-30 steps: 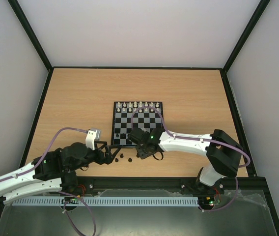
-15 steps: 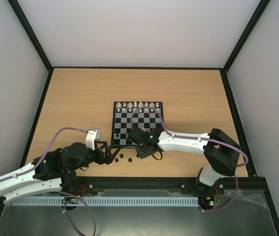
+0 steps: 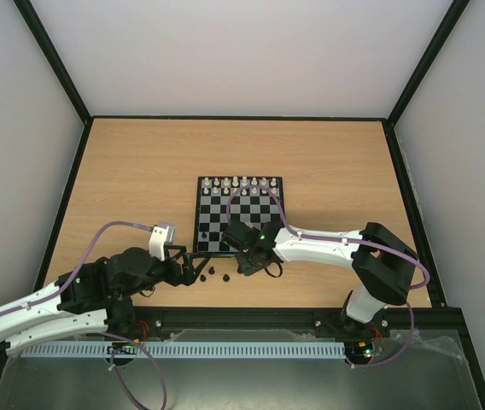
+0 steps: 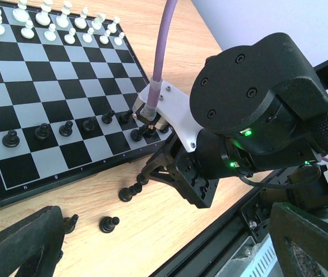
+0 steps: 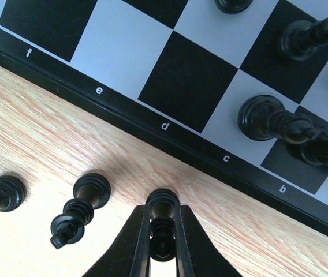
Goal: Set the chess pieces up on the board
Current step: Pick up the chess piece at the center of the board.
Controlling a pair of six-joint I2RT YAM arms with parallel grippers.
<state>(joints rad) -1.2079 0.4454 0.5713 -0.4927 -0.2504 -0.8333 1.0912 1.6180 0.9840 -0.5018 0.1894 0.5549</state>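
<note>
Right gripper jaws clenched on a dark chess piece standing on the counter just off the board border by d; it could twist in that thin pinch or clip the loose piece beside it; d–f squares bare, left gripper jaws released nearby.
</note>
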